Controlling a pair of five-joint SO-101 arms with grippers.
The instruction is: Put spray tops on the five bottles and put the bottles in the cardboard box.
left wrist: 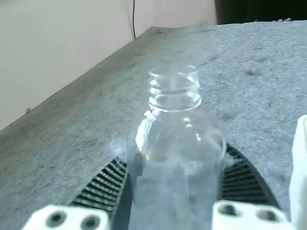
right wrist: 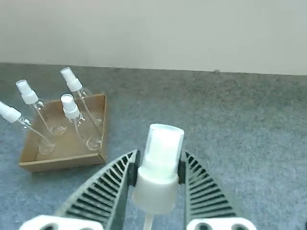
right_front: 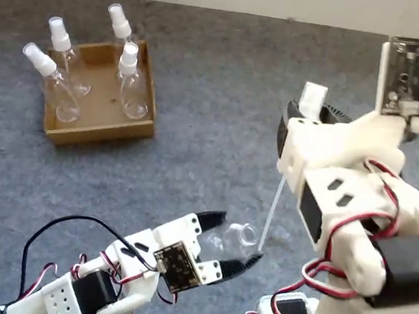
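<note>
Clamping the uncapped bottle (left wrist: 175, 139) in your left gripper (right_front: 235, 239) evidently steadies its neck for the spray top (right wrist: 163, 139) your right gripper (right wrist: 159, 160) grasps.

Four bottles (right_front: 135, 82) in cardboard box (right_front: 100, 132); fifth bottle (right_front: 237, 236) apart

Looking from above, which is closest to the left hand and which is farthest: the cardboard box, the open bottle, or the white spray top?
1. The open bottle: gripped in the left hand itself.
2. The spray top: held up in the right hand, with its tube reaching down beside the bottle.
3. The cardboard box: far off, on the opposite side.
</note>
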